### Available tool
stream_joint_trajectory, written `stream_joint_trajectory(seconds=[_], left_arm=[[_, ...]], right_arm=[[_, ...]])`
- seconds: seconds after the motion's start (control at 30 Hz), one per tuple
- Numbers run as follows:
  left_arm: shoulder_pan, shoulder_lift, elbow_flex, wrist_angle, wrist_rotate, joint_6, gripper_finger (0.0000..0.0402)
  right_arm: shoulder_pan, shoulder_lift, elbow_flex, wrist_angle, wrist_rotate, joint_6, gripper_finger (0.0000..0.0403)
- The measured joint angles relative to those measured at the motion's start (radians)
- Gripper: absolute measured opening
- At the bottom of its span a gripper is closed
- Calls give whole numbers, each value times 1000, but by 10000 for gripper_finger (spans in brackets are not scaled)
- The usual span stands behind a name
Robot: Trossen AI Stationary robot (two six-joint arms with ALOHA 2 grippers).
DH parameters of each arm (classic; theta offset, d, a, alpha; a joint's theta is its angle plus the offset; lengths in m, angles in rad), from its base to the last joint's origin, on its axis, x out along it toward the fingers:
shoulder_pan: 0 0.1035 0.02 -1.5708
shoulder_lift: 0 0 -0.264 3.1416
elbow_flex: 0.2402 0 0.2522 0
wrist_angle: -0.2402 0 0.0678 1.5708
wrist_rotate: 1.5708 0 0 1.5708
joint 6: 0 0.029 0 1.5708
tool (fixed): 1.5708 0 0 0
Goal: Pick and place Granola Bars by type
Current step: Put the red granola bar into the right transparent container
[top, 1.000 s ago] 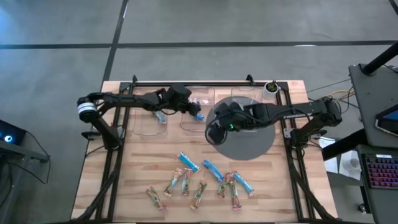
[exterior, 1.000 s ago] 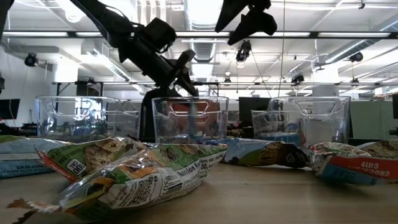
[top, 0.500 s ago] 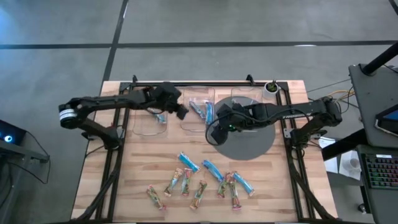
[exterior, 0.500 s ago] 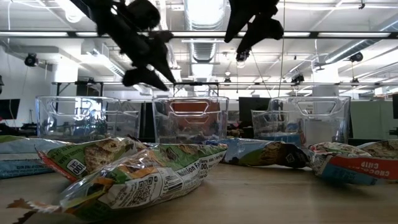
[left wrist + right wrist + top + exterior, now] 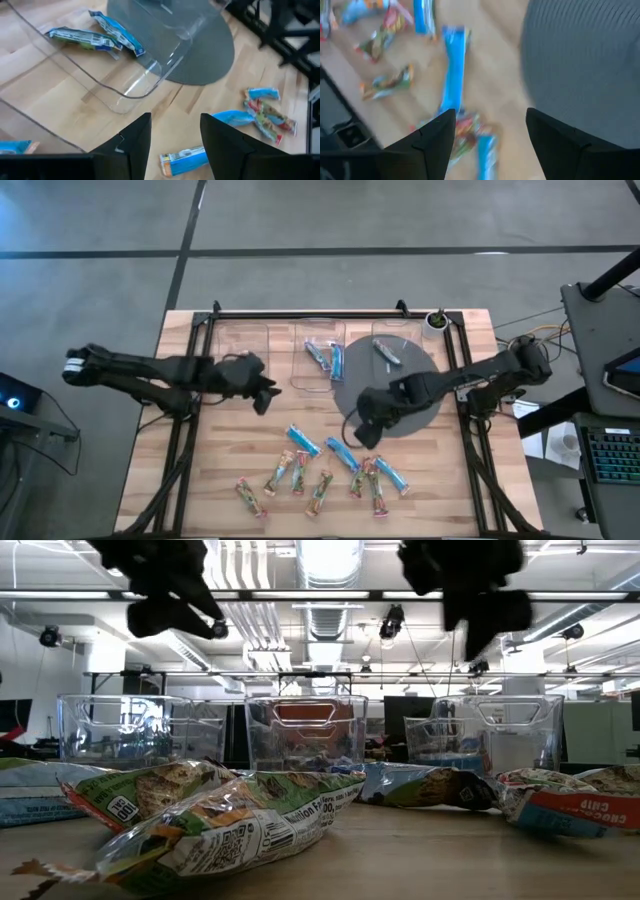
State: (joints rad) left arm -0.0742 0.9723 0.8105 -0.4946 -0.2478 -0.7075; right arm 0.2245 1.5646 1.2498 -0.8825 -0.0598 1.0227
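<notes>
Granola Bars (image 5: 330, 470) near the right gripper (image 5: 490, 130) look smeared, wrappers unreadable.

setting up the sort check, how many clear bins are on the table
3, in a row along the far edge of the table: left bin, middle bin holding granola bars, right bin. None seem hidden.

Two dark arms, white-banded left joint

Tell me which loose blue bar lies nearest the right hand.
The blue bar just below the right hand, at the grey mat's lower-left edge. The other loose blue bars lie farther off.
</notes>
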Motion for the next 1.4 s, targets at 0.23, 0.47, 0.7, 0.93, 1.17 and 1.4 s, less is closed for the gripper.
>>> stream_joint_trajectory(seconds=[0.23,0.47,0.7,0.93,1.17,1.4], left_arm=[[-102,-29,-55,15,-94,-98,154],[-116,-17,-81,32,-92,-131,154],[-142,-19,-81,35,-86,-135,154],[-142,-17,-81,67,-92,-139,154],[-144,-16,-81,84,-92,-221,154],[-152,-15,-82,77,-78,-261,154]], right_arm=[[152,3,-54,8,-9,333,233],[265,70,-84,173,-21,573,233],[340,183,-44,179,-30,682,233],[356,249,-19,180,-19,714,233],[367,326,11,183,-11,714,233],[376,421,79,184,41,697,232]])
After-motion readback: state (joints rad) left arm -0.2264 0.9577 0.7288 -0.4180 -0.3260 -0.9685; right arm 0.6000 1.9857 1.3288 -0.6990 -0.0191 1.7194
